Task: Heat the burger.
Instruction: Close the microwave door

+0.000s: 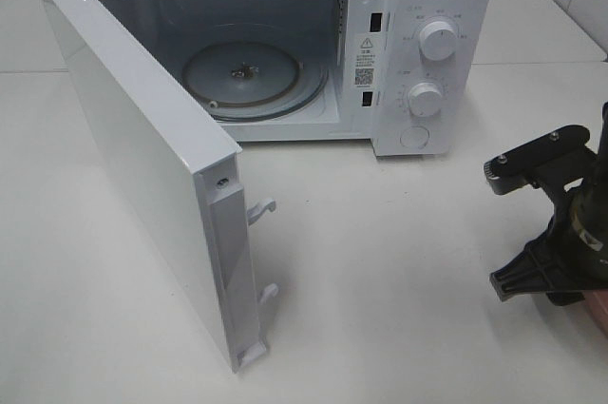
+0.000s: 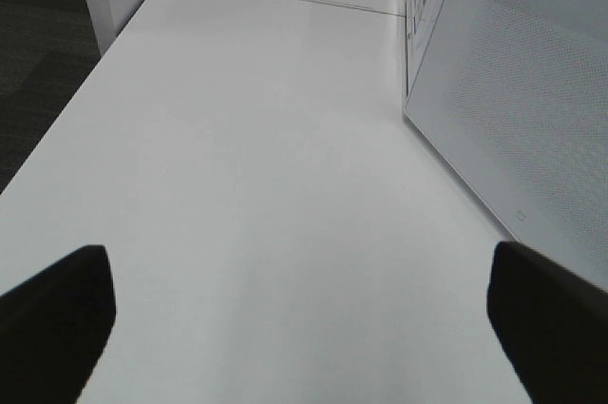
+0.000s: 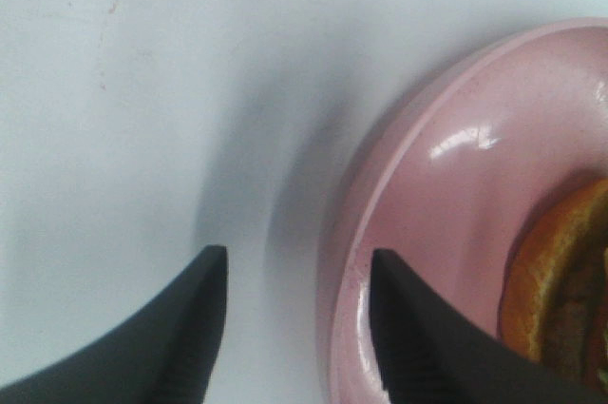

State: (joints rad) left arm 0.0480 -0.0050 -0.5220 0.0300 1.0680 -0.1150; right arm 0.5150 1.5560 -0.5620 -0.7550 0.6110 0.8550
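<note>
Only a part of the burger (image 3: 556, 280) shows in the right wrist view, its golden-brown bun lying on a pink plate (image 3: 437, 185). My right gripper (image 3: 296, 257) hangs over the plate's rim with its jaws apart. One finger is over the plate's inner edge and the other is over the bare table; nothing is clamped. In the high view the right arm (image 1: 560, 223) stands at the right edge, with a sliver of the plate (image 1: 599, 314) below it. My left gripper (image 2: 299, 271) is open wide over the bare table.
A white microwave (image 1: 418, 43) stands at the back, its door (image 1: 142, 166) swung wide open toward the front left. Its glass turntable (image 1: 247, 76) carries nothing. The door's outer face (image 2: 532, 90) is close beside my left gripper. White table (image 1: 380, 280) lies in front.
</note>
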